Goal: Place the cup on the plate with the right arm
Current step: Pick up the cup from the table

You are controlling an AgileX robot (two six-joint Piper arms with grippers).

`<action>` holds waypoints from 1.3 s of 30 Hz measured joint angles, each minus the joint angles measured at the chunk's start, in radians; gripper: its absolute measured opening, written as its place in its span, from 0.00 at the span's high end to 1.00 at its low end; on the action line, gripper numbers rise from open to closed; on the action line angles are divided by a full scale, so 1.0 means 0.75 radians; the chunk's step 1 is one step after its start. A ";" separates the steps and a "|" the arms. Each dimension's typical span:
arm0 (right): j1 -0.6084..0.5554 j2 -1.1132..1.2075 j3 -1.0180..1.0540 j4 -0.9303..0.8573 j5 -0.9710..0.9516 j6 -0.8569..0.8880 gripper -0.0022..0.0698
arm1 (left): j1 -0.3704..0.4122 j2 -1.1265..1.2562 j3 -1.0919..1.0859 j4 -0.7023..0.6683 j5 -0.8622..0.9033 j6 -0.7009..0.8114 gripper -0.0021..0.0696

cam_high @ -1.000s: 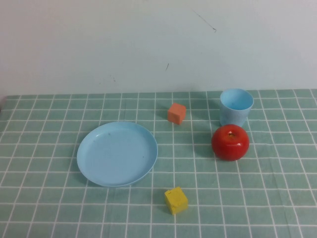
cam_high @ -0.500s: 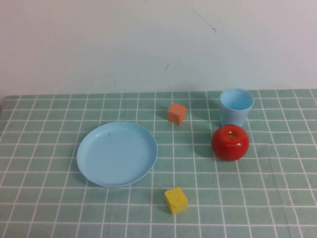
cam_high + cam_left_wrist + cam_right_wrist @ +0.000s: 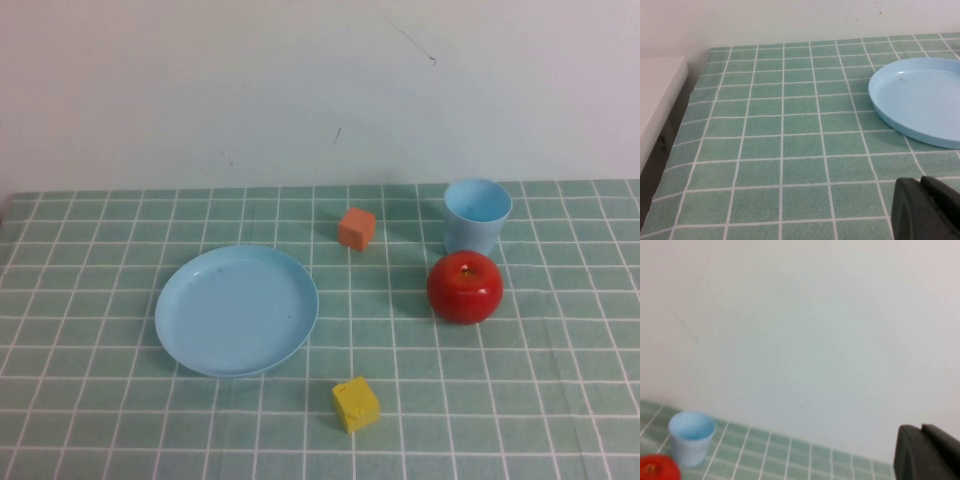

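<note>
The light blue cup [image 3: 477,215] stands upright at the back right of the table, just behind a red apple [image 3: 465,287]. It also shows in the right wrist view [image 3: 691,437], far from my right gripper [image 3: 921,432], which is shut and empty. The light blue plate [image 3: 237,309] lies left of centre; its rim shows in the left wrist view [image 3: 920,100]. My left gripper [image 3: 921,182] is shut and empty, low over the cloth near the plate. Neither arm shows in the high view.
An orange cube [image 3: 356,228] sits behind the plate, left of the cup. A yellow cube [image 3: 355,403] sits in front between plate and apple. The apple shows in the right wrist view [image 3: 657,469]. A white wall stands behind. The table's left edge [image 3: 687,110] borders a white ledge.
</note>
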 joint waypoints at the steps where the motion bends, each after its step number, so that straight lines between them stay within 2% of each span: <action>1: 0.000 0.055 -0.033 0.014 0.042 -0.012 0.97 | 0.000 0.000 0.000 0.000 0.000 0.000 0.98; 7: 0.000 0.424 -0.105 0.213 0.182 -0.271 0.97 | 0.000 0.000 0.000 0.000 0.000 0.003 0.98; 14: 0.000 0.797 -0.147 0.577 0.233 -0.627 0.97 | 0.000 0.000 0.000 0.000 0.000 0.003 0.97; 20: 0.000 1.133 -0.388 0.651 0.427 -0.697 0.97 | 0.000 0.000 0.000 0.000 0.000 0.003 0.97; 25: 0.002 1.396 -0.616 0.657 0.473 -0.707 0.97 | 0.000 0.000 0.000 0.000 0.000 0.003 0.97; 27: 0.002 1.497 -0.695 0.670 0.473 -0.726 0.90 | 0.000 0.000 0.000 0.000 0.000 0.003 0.97; 29: 0.002 1.590 -0.755 0.693 0.473 -0.741 0.77 | 0.000 0.000 0.000 0.000 0.000 0.003 0.97; 32: 0.002 1.715 -0.852 0.746 0.441 -0.749 0.44 | 0.000 0.000 0.000 0.000 0.000 0.003 0.97; 34: 0.002 1.807 -0.931 0.769 0.423 -0.752 0.30 | 0.000 0.000 0.000 0.000 0.000 0.003 0.97; 36: 0.002 1.895 -1.011 0.792 0.423 -0.752 0.25 | 0.000 0.000 0.000 0.000 0.000 0.003 0.97; 39: 0.011 2.045 -1.134 0.845 0.456 -0.752 0.24 | 0.000 0.000 0.000 0.000 0.000 0.003 0.97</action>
